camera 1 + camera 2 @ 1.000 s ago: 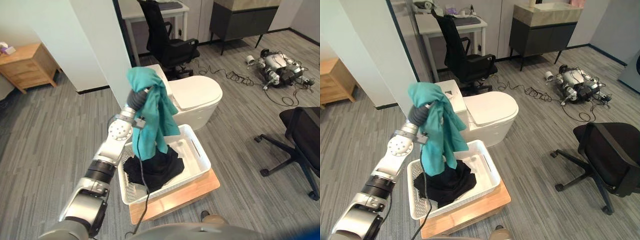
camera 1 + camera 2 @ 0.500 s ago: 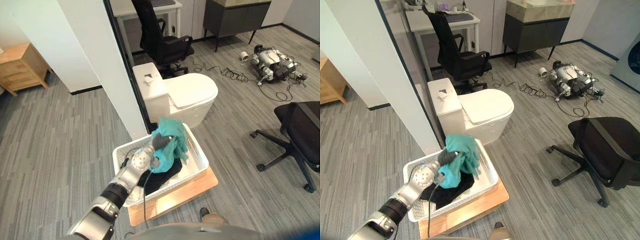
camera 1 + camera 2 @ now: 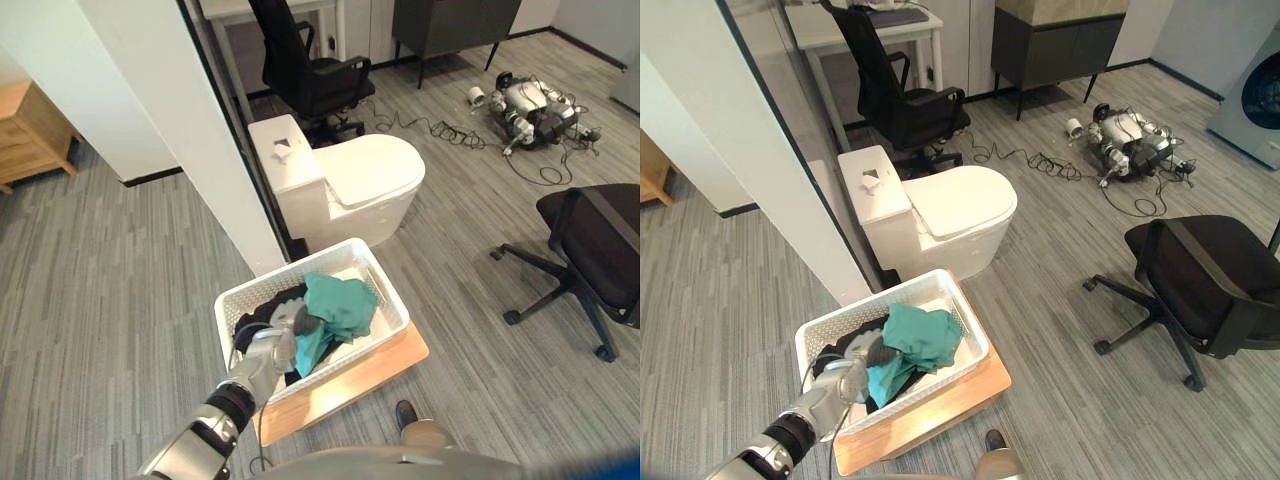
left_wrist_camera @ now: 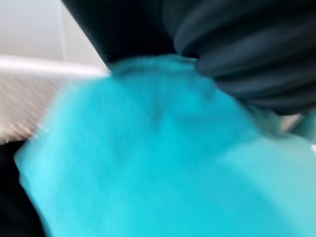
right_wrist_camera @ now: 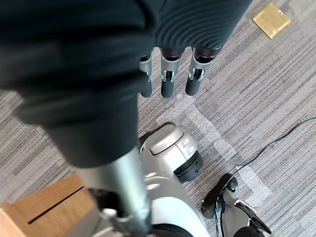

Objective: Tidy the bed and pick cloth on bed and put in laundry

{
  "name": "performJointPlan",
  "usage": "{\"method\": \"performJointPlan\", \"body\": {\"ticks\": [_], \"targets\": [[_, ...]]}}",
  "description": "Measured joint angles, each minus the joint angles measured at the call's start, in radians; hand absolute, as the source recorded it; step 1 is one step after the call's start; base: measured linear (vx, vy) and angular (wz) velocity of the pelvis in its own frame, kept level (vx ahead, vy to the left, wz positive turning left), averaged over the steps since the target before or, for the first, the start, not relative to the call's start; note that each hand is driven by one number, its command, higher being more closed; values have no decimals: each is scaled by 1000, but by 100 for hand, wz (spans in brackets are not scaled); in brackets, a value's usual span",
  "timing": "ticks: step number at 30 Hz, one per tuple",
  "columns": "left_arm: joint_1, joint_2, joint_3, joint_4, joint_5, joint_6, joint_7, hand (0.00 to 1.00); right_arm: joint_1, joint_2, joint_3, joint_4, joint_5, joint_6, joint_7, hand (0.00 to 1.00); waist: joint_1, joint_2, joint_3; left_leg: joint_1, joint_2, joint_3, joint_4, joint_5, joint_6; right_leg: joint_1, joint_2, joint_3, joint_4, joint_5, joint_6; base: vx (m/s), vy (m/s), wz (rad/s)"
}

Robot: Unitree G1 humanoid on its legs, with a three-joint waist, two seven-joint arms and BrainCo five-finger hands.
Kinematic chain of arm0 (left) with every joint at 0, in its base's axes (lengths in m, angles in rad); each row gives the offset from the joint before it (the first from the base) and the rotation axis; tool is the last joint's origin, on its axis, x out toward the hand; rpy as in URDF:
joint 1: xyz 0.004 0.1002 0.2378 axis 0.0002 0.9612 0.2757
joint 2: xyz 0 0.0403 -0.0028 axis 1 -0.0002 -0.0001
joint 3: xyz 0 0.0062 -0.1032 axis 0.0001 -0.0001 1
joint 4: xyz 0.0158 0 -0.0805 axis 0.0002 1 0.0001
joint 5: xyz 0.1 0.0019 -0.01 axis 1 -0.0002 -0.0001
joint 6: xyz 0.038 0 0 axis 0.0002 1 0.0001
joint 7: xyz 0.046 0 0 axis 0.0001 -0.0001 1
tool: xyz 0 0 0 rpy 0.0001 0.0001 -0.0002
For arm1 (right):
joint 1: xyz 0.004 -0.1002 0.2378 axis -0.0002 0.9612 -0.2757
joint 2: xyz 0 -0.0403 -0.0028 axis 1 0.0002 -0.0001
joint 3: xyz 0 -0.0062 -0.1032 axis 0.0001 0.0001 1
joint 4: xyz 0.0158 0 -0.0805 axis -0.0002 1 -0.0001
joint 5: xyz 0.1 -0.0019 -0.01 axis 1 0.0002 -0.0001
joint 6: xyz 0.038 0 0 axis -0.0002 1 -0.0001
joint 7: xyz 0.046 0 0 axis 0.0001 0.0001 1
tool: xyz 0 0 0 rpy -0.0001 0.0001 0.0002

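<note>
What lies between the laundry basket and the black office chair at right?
Only bare grey carpet past the basket's wooden board, in both eye views.

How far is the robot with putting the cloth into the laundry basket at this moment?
Done: the teal cloth lies in the white basket, on top of a black cloth. In hand: the left hand is down in the basket against the teal cloth; whether it has let go I cannot tell. The right hand hangs open, idle. Left: probably to draw the left hand out of the basket.
</note>
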Motion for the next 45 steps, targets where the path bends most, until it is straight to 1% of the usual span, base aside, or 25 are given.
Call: {"method": "performJointPlan", "body": {"ticks": [2,4,7,9,11,14,16,18,21,22,23,24,25,27,28,30,32,33,34,36,37,38,40,42,45], "targets": [[-3,2,35,18,29,27,35,0,-2,-5,3,1,-1,-7,0,0,-5,5,3,1,0,0,0,0,0,5,0,-1,-9,3,1,-10,-44,0],[-3,4,66,19,56,28,84,0,1,-6,2,2,-1,-10,0,0,-6,9,4,8,4,-7,0,0,-1,19,2,-10,-13,4,1,8,-64,11],[-5,15,69,17,84,22,91,0,5,-6,3,2,-2,-10,0,0,-5,9,4,23,8,-22,0,1,-1,42,5,-25,-13,5,0,-6,-53,18],[-6,24,82,11,91,-6,110,0,8,-8,3,8,-3,-10,1,0,1,9,3,36,9,-30,0,1,-1,60,4,-38,-13,5,0,-50,-63,14],[-6,31,109,6,90,-23,109,0,7,-8,9,9,-3,-9,3,0,3,8,1,36,7,-32,0,1,0,60,1,-41,-12,5,0,-70,-58,4],[-6,64,110,-21,80,-49,80,0,6,-8,20,5,-2,-8,11,0,9,6,0,36,4,-34,-1,9,1,59,-2,-44,-9,4,0,-70,-65,2],[-7,74,114,-54,56,-74,76,0,8,-8,22,4,0,-3,12,0,18,6,-4,37,2,-36,-12,20,1,55,-3,-46,-8,4,0,-72,-77,4],[-18,81,117,-114,-15,-107,44,0,8,-8,26,2,0,12,15,0,24,3,-9,37,-1,-57,-39,47,1,54,-4,-70,-5,5,0,-80,-92,24],[-24,112,127,-180,-125,-134,33,0,7,-15,55,-2,-1,24,19,0,30,-1,-27,38,1,-72,-65,71,-1,52,0,-86,-4,6,-2,-63,-75,19],[-24,124,160,-213,-211,-150,32,0,6,-16,64,-5,1,28,26,0,31,-3,-35,38,2,-79,-71,78,-2,53,2,-93,-3,6,-3,-62,-78,18],[-25,131,191,-238,-272,-157,30,0,6,-18,64,-7,2,31,24,0,36,-4,-38,38,3,-82,-71,79,-2,55,2,-96,-3,7,-4,-52,-61,11],[-25,135,214,-256,-305,-164,27,0,6,-21,64,-9,2,34,25,0,41,-4,-41,38,3,-82,-71,80,-2,55,2,-96,-3,7,-5,-51,-53,4],[-25,143,263,-291,-373,-173,20,0,10,-25,64,-10,2,36,27,0,52,-4,-47,38,4,-83,-71,82,-2,56,2,-97,-3,8,-5,-37,-37,4],[-21,155,341,-334,-474,-186,8,0,15,-28,63,-11,2,37,32,0,63,-6,-54,37,4,-94,-71,85,-2,61,1,-107,-4,8,-5,-34,-42,15],[-13,160,389,-357,-546,-195,-2,0,20,-29,58,-14,2,38,35,0,68,-8,-56,38,4,-106,-71,86,-1,70,-1,-119,-8,8,-5,-30,-46,26],[33,160,465,-407,-668,-199,-5,0,30,-31,53,-23,-3,42,44,0,89,-11,-61,37,4,-118,-71,87,-1,80,-3,-131,-16,8,-5,-10,-35,21],[90,160,513,-424,-736,-199,-10,0,36,-32,45,-22,-13,43,63,0,98,-15,-65,36,4,-137,-72,89,-1,87,-4,-149,-21,7,-5,1,-29,22],[137,160,541,-424,-757,-198,-10,0,40,-32,36,-22,-25,43,80,0,110,-19,-69,36,4,-142,-76,91,-1,88,-4,-153,-23,6,-5,2,-27,20],[164,160,555,-424,-766,-198,-10,0,42,-32,34,-22,-31,42,84,0,113,-22,-71,36,4,-143,-79,92,-1,88,-4,-155,-24,6,-5,16,-21,11],[258,138,624,-419,-863,-183,-29,0,50,-31,14,-21,-34,26,119,0,136,-34,-73,36,1,-151,-87,96,0,95,-5,-162,-26,6,-4,34,-11,10],[279,131,636,-417,-897,-179,-37,0,50,-31,14,-20,-36,20,122,0,139,-39,-73,35,0,-156,-87,97,1,98,-6,-166,-26,6,-4,20,-10,24],[318,120,655,-407,-967,-163,-59,0,54,-31,14,-20,-43,1,131,0,142,-48,-72,36,-1,-171,-87,98,2,107,-8,-177,-26,4,-2,3,-13,29],[375,72,710,-286,-1089,-143,-101,0,55,-38,-9,-20,-45,-37,158,0,162,-57,-78,43,-3,-178,-87,98,2,118,-10,-181,-26,3,-3,-2,-11,17],[422,33,751,-174,-1161,-131,-133,0,32,-38,-24,-21,-46,-67,175,0,166,-59,-79,45,-4,-179,-87,98,2,119,-11,-181,-21,-2,-4,-17,-9,1],[482,-28,796,-23,-1183,-109,-189,0,6,-38,-24,-21,-56,-116,206,0,175,-63,-79,56,-4,-186,-86,98,3,121,-12,-182,0,-20,-5,-53,-27,8]]}}
